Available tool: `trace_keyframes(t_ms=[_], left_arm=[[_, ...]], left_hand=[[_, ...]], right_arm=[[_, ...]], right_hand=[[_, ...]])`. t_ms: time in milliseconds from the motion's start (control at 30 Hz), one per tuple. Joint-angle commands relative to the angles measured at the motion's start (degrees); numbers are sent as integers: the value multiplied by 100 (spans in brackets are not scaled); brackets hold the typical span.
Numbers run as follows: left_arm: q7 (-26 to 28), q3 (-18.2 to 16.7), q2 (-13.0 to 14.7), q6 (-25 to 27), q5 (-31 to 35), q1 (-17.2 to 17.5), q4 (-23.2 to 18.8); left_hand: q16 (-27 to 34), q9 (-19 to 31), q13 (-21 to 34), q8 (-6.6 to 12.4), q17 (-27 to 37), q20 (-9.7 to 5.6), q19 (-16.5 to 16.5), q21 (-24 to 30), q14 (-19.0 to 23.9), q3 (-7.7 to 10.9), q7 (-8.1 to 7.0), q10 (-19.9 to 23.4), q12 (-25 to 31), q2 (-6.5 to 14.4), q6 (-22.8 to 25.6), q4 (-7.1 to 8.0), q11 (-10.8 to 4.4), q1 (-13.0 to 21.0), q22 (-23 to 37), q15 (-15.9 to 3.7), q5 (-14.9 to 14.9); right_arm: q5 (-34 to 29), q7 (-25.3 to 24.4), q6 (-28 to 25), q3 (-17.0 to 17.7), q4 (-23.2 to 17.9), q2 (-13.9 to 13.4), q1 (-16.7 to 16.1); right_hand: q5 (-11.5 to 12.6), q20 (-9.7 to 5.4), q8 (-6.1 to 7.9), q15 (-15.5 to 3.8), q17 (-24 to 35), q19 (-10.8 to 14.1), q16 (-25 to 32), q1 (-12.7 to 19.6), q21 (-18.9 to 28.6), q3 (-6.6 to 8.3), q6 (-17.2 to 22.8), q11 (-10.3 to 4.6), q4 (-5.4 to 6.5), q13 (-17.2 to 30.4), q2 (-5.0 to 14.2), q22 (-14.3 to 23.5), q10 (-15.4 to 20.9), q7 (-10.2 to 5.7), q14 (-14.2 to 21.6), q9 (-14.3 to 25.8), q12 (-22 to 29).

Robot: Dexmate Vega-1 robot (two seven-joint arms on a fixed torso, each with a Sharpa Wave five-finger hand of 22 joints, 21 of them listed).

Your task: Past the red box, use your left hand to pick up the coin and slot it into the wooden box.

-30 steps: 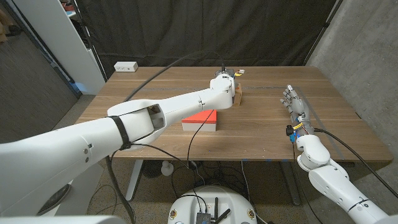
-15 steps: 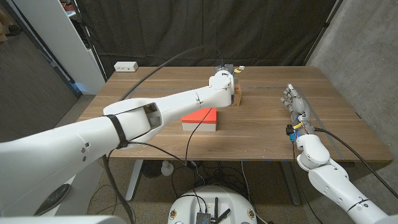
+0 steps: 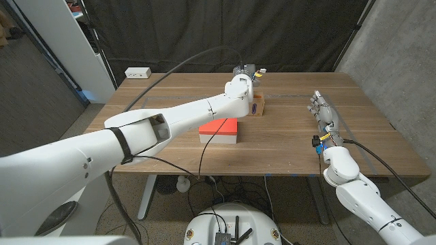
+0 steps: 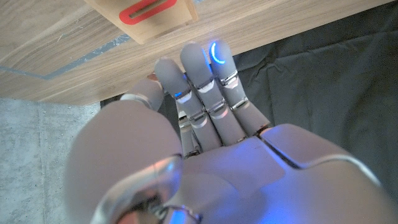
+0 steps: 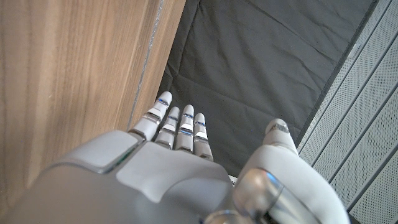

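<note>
Noted white socket strip (image 3: 137, 72) at table's (image 3: 293, 143) far-left corner, well apart from the rest. Saw red box (image 3: 219, 131) mid-table, w/ left arm reaching over it. Found left hand (image 3: 245, 72) past that box, raised near the far edge, just beyond wooden box (image 3: 257, 107).

In left wrist view, saw left hand (image 4: 205, 124) w/ fingers (image 4: 199, 68) straight and pressed together, thumb (image 4: 143, 99) tucked vs. the nearest finger. Couldn't tell whether anything was pinched there: made out no coin in any view, so couldn't say where it was, in the hand or on the wood. Couldn't describe its look either.

Key relation: wooden box (image 4: 149, 15) lay ahead of the fingertips, close but apart, slot side toward the wrist cam. Saw slot (image 4: 146, 9) as a narrow red-rimmed oblong on the box's pale top face. In left wrist view, slot's long axis ran roughly parallel to table's far edge. Judged that a coin, if held, would need its edge lined up w/ that axis before lowering. Judged left hand far nearer the box than the right.

Further right, saw right hand (image 3: 323, 112) well apart from the box, fingers extended toward the far side, holding nothing. In right wrist view, saw right hand (image 5: 180, 155) w/ fingers side by side, thumb held apart.
</note>
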Motion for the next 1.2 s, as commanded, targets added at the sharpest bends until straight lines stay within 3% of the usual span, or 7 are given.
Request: trace_keyframes(t_ms=[33,200,367,500,633,833,1200], left_arm=[[27,-222,646,68,296,288,-910],[117,-405,947,80,428,536,-1366],[147,-781,1287,-139,333,880,-1809],[272,-1318,1594,-605,4,1351,-2170],[479,-1989,1965,-1377,-514,1992,-2539],[866,-2825,2472,-2545,-1107,2921,-2905],[1051,-3828,3048,-3838,-1797,3981,-3092]], left_hand=[[-1181,-73,-348,103,-598,-69,-833,-418,-923,320,-14,-1263,-1108,152,-202,19,-265,-570,-149,22,81],[-2493,-219,-527,26,-715,232,-1815,-887,-2268,689,-118,-2696,-2228,37,-793,-99,-77,-825,-157,417,117],[-3215,-350,-542,-99,-668,530,-2586,-1327,-3376,662,-30,-3810,-2945,-52,-1392,-43,332,-1061,-182,841,65],[-3577,-486,-546,-140,-664,479,-3083,-1700,-3867,565,104,-4337,-3304,10,-1814,83,594,-1441,-208,998,-1],[-3877,-617,-558,-170,-679,376,-3641,-2095,-4341,504,225,-4749,-3580,54,-2170,23,808,-1564,-223,1074,-59],[-4133,-787,-576,-203,-690,215,-3920,-2414,-4802,339,313,-5147,-3851,81,-2651,-37,925,-1623,-225,1089,-127],[-4418,-1046,-603,-191,-695,28,-4200,-2821,-5243,-53,294,-5528,-4151,-40,-3086,31,929,-1948,-224,1084,-261]], right_arm=[[-155,-99,-111,-92,-104,30,48],[-221,-148,-158,-146,-150,59,77],[-312,-205,-199,-205,-193,84,104],[-383,-230,-214,-256,-223,99,127],[-454,-257,-196,-318,-247,142,156],[-583,-242,-156,-436,-295,174,202],[-663,-31,-126,-681,-281,190,365]], right_hand=[[16,2,-4,23,8,58,33,45,21,42,36,5,-3,29,-2,10,48,-31,41,34,13],[16,-2,-2,22,8,63,35,45,22,42,42,4,-2,29,-3,10,46,-33,46,34,12],[15,-3,-4,21,8,64,34,46,21,43,41,7,-2,29,-4,11,48,-33,45,34,13],[15,-3,-4,24,8,65,33,46,21,43,42,7,-1,29,-4,11,54,-33,42,34,15],[16,1,-2,25,9,64,34,47,20,44,48,2,-1,29,-4,11,58,-30,45,34,16],[14,-41,3,-28,9,107,42,46,34,44,65,1,1,29,-5,10,59,-41,66,34,16],[9,-205,-14,-104,10,239,43,50,63,44,28,-27,3,28,-8,0,-31,-27,75,35,-18]])
